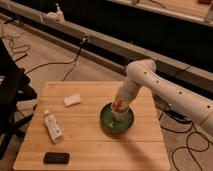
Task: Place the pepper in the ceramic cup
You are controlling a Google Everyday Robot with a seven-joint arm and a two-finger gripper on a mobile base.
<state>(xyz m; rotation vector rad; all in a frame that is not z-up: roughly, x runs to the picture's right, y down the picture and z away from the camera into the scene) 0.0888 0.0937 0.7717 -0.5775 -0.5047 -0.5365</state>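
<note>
My gripper [118, 106] points down at the end of the white arm that reaches in from the right. It hangs right over the ceramic cup [119, 116], a small white cup standing inside a dark green dish [106, 121]. The pepper [117, 104] shows as an orange-red patch at the gripper's tip, just above the cup's rim. The gripper is opening, and most of the pepper is hidden by the gripper and the cup.
On the wooden table [90, 145] lie a white tube with a label [52, 126] at the left, a small white block [72, 100] further back and a black flat object [56, 158] near the front edge. Cables run over the floor behind.
</note>
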